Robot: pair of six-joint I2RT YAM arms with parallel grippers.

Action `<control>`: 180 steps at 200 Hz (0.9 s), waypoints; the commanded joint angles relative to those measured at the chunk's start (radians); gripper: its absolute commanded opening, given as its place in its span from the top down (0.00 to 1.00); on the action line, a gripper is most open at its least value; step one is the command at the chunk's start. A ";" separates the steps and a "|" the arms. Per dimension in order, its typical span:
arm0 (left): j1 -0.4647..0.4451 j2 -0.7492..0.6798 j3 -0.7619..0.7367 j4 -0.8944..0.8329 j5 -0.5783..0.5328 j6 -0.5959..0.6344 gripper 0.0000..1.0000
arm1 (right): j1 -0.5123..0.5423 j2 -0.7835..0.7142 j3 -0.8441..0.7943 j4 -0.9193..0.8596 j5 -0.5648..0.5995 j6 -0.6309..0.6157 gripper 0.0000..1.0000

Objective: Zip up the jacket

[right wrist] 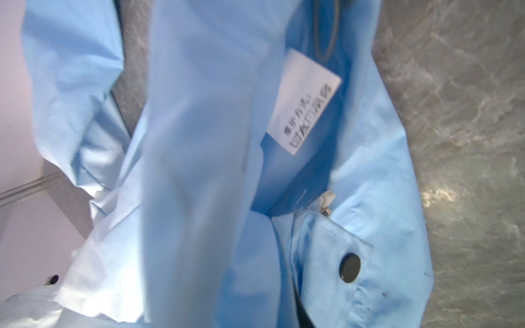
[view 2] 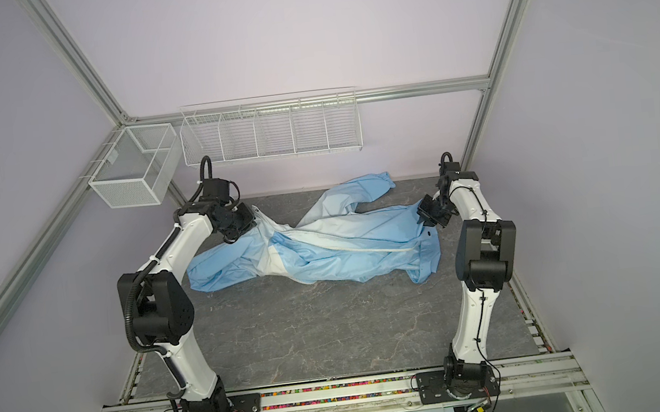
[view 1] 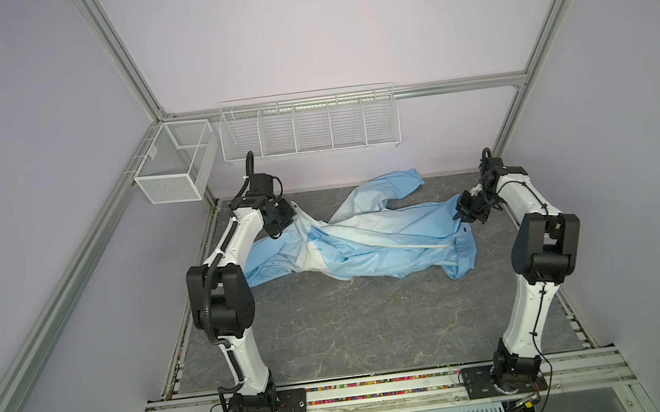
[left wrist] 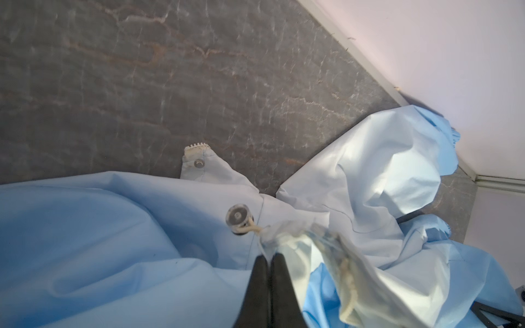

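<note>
The light-blue jacket (view 1: 366, 253) (view 2: 325, 257) lies crumpled across the back of the table, its cream zipper (view 1: 391, 246) running along it. At the jacket's left end, my left gripper (left wrist: 268, 257) is shut on a pale fabric edge beside a round cord toggle (left wrist: 238, 217). An open zipper end (left wrist: 196, 147) with a snap stud (left wrist: 199, 163) lies just beyond. My right gripper (view 1: 458, 215) (view 2: 421, 217) is slightly open at the jacket's right end. In the right wrist view, lifted fabric hides the jaws except a dark finger (right wrist: 301, 312). A white care label (right wrist: 306, 102) and a dark snap (right wrist: 350, 267) show.
Two white wire baskets (view 1: 175, 160) (view 1: 307, 126) hang on the back and left frames above the table. The grey marbled table (view 1: 333, 332) stretches in front of the jacket. One sleeve (view 1: 397, 183) reaches the back wall. Aluminium posts stand at both back corners.
</note>
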 commanded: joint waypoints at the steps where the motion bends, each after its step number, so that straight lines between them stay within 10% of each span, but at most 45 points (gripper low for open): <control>1: 0.015 0.069 0.132 -0.057 -0.012 0.014 1.00 | 0.000 0.074 0.134 -0.057 -0.044 0.057 0.76; 26: 0.017 0.112 0.250 -0.135 -0.041 -0.003 0.66 | 0.000 0.140 0.292 -0.130 -0.025 0.064 0.44; 54: 0.016 0.015 0.176 -0.178 -0.082 -0.016 0.43 | -0.001 0.140 0.362 -0.201 0.032 0.021 0.30; 134: -0.038 -0.465 -0.490 -0.066 -0.019 -0.204 0.35 | 0.010 -0.265 -0.157 -0.114 0.167 -0.101 0.24; 180: -0.116 -0.459 -0.717 0.197 0.066 -0.306 0.32 | 0.070 -0.492 -0.505 -0.043 0.152 -0.080 0.20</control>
